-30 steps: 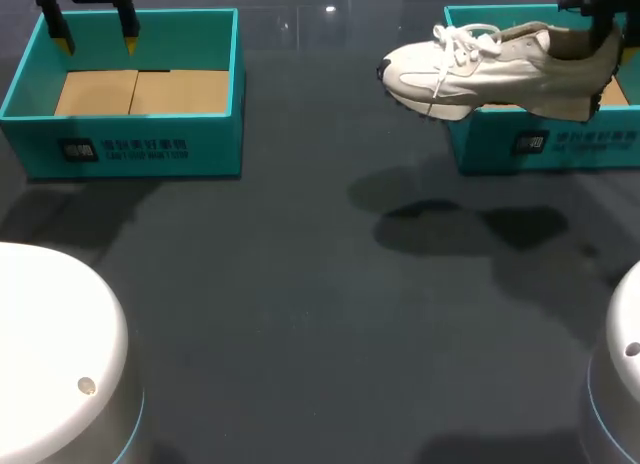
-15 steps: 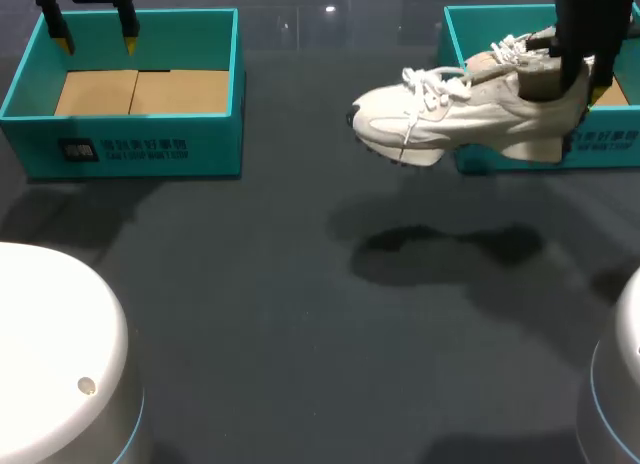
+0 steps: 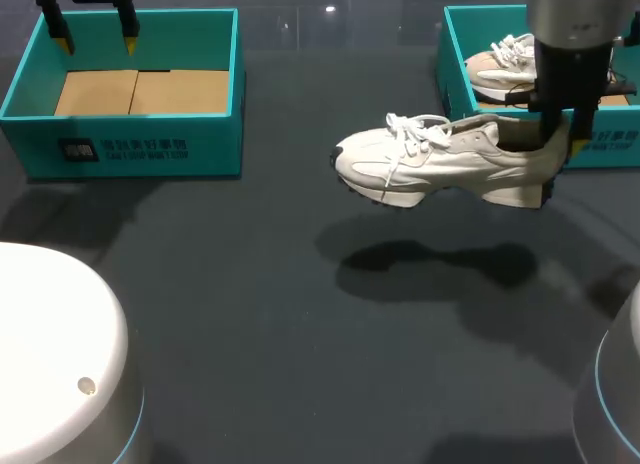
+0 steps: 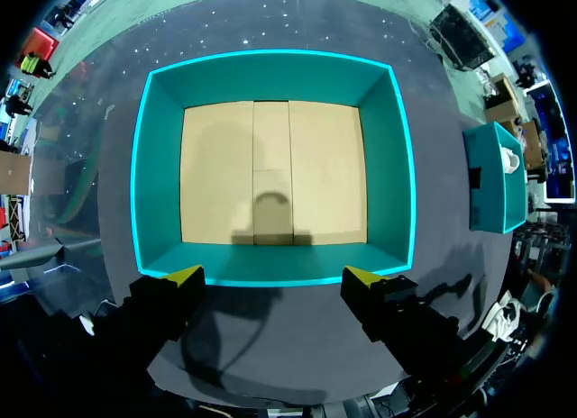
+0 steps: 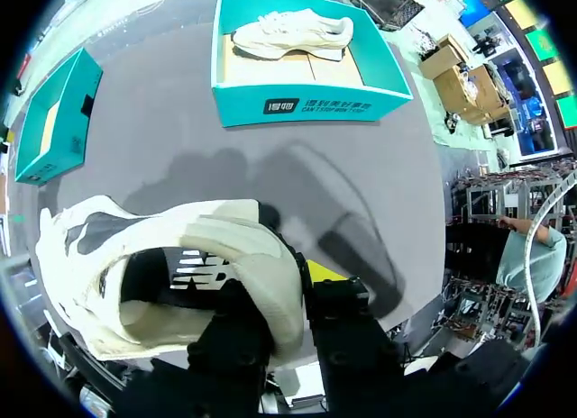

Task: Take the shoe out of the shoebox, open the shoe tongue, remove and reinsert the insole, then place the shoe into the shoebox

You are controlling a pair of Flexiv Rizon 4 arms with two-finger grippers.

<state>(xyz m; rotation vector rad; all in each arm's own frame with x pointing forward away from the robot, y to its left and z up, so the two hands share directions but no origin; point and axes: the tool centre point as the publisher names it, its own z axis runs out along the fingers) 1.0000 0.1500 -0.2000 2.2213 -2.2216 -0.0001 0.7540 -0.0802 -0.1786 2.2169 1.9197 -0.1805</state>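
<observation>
1. Hanging in the air over the dark desk, the white shoe is out of its box. Its shadow lies on the desk under it. So the first step looks done.
2. The right hand holds the shoe by the heel, with the heel wall pinched between its two fingers. The toe points toward the left side.
3. The laces look tied and the tongue looks closed. The right wrist view shows the dark insole lying inside the shoe. I think opening the tongue, pulling the insole out and putting it back in are all left to do.
4. Just behind the shoe stands the right shoebox. A second shoe lies in it.
5. Far off on the other side stands the left shoebox. It has only a brown cardboard floor inside. The left hand hangs above it with its fingers wide apart, holding nothing.
6. Putting the shoe back into a shoebox is the last step, and it is not begun.
</observation>
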